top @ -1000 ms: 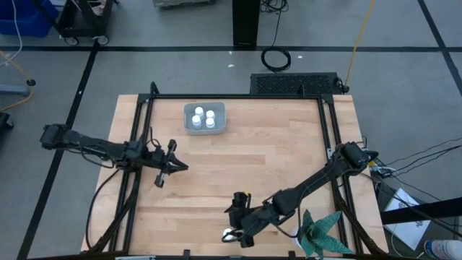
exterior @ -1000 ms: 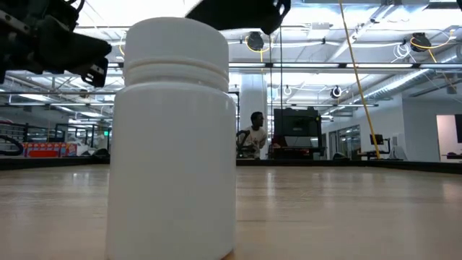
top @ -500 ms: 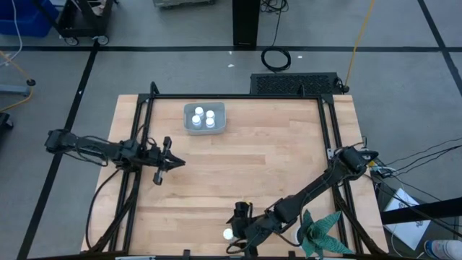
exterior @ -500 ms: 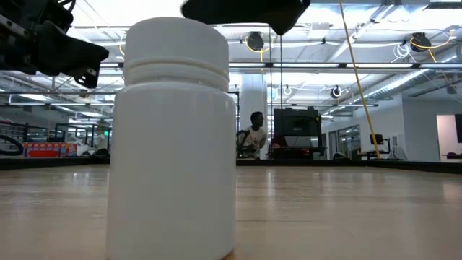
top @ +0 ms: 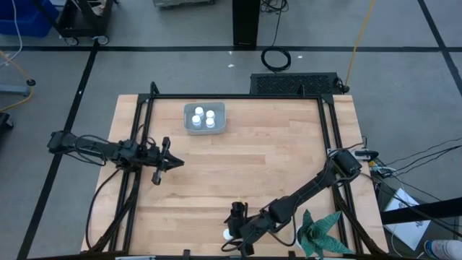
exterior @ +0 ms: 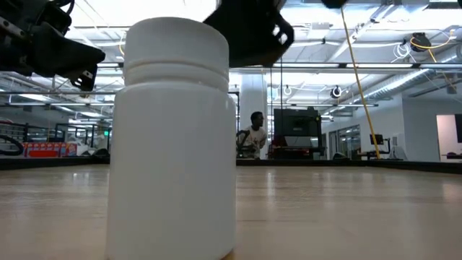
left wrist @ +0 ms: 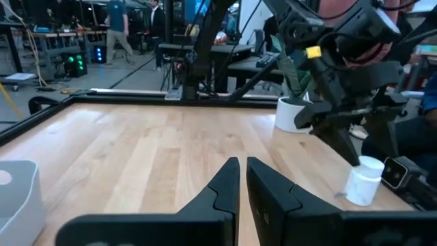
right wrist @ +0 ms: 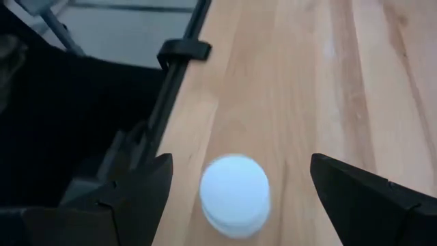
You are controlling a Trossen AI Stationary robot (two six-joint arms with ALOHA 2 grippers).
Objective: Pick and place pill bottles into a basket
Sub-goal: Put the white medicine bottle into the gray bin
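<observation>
**A:** Right gripper (right wrist: 235, 188) is over the near edge of the pale wooden worktop (top: 274, 159), dark fingers (right wrist: 140, 191) spread wide — and the small white cylindrical pill bottle with its white cap (right wrist: 235, 195) sits upright in the gap between them, touching neither.

**B:** So this looks like the reach for the last loose bottle. From above, that bottle (top: 228, 234) stands just beside the gripper (top: 237, 230), right by the worktop's front rail.

**A:** I'd say the next move calls for a little more descent, then a squeeze around the body below the cap — it's close to the edge, so a nudge could tip it off.

**B:** And the left gripper (left wrist: 242, 179)?

**A:** Waiting over the left side of the worktop, fingers narrowed almost together, holding nothing.

**B:** The shallow grey-blue plastic basket (top: 204, 118) is well apart, near the far edge, with white bottle caps (top: 204, 116) already showing inside. A long carry once it's gripped.

**A:** There's also a white pot with a green plant (top: 317, 232) just right of the arm.
</observation>
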